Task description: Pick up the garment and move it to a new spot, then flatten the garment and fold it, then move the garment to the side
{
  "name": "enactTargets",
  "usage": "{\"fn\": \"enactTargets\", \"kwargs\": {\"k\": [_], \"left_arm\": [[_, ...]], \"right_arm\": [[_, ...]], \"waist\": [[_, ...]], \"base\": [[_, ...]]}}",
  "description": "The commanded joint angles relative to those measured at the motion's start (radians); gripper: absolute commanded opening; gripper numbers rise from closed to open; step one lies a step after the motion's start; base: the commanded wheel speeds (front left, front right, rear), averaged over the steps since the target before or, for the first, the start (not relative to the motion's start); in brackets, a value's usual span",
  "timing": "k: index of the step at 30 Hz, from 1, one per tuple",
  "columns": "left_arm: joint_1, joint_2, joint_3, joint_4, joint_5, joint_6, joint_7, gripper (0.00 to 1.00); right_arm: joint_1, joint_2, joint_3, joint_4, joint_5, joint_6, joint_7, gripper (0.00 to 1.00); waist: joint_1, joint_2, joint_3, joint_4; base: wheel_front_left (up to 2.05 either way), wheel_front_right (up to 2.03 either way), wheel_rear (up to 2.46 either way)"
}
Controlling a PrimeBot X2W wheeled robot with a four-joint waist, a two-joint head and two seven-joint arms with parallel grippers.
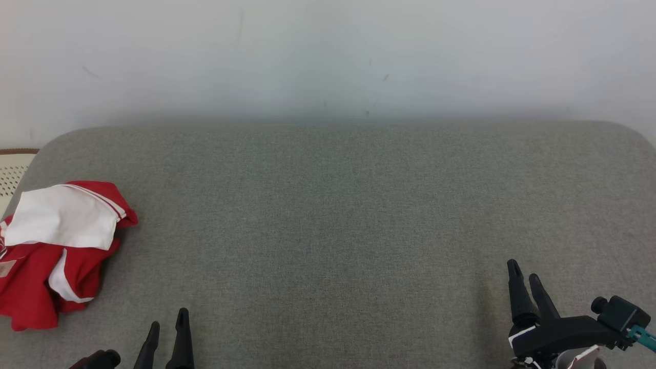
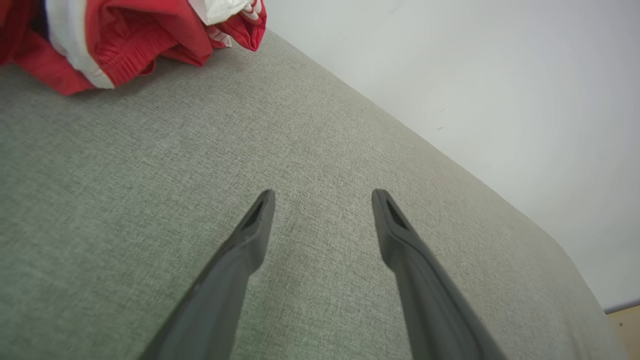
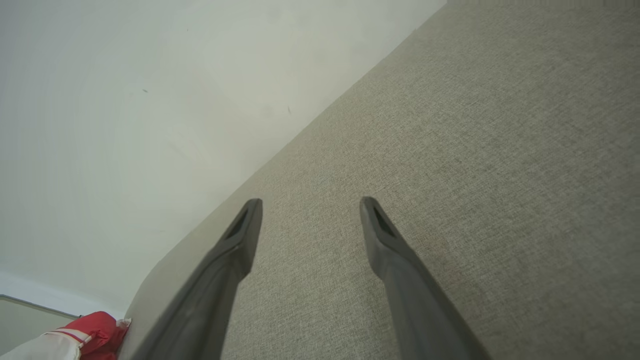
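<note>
Behind, a plain pale wall (image 1: 328, 61) with a few small dark marks. In front of it, a broad bench (image 1: 328, 215) padded in grey woven fabric, rounded at both far corners. At the bench's left edge in the head view, the garment (image 1: 56, 251): red with white panels and thin white stripes, crumpled into a heap, neither flattened nor folded. Longer than wide as heaped, with the long axis running near to far and leaning slightly rightward toward the wall. Far end rounded and topped by a large white panel, near end all red and bunched, a white band curving through the middle. No telling collar from hem. Just beyond the far left corner, off the bench, a cream perforated thing (image 1: 13, 174) with a brown rim, cut by the frame. Low at the left of the head view, the left hand (image 1: 168, 318), fingers pointing toward the wall, to the right of the garment's near end and apart from it. In the left wrist view, the same left hand (image 2: 324, 192) spread wide over bare fabric, gripping nothing, with the garment (image 2: 140, 45) at the upper left, well ahead of the fingertips. Low at the right of the head view, the right hand (image 1: 523, 269), tilted a little leftward, well apart from the garment on the opposite side of the bench. In the right wrist view, that right hand (image 3: 311, 200) likewise spread wide and empty above the fabric, a corner of the garment (image 3: 95, 327) far off at the lower left by the bench's edge.
</note>
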Motion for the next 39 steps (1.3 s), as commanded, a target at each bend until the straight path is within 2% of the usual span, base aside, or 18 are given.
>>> {"fn": "enactTargets", "kwargs": {"k": [1,25,39], "left_arm": [[-0.019,0.010,-0.004,-0.013,0.040,0.007,-0.010,1.00],[-0.019,0.034,-0.070,-0.018,0.285,0.077,-0.068,1.00],[-0.003,0.042,-0.076,-0.018,0.403,0.121,-0.097,1.00]], "right_arm": [[-0.026,-0.012,0.010,-0.004,-0.034,0.000,-0.011,1.00],[-0.043,-0.039,0.098,0.029,-0.255,0.001,-0.072,1.00],[-0.043,-0.034,0.087,0.055,-0.407,0.001,-0.102,1.00]], "waist": [[0.0000,0.0000,0.001,-0.001],[0.0000,0.0000,0.006,-0.014],[0.0000,0.0000,0.001,-0.023]], "base": [[0.00,0.00,0.00],[0.00,0.00,0.00],[0.00,0.00,0.00]]}}
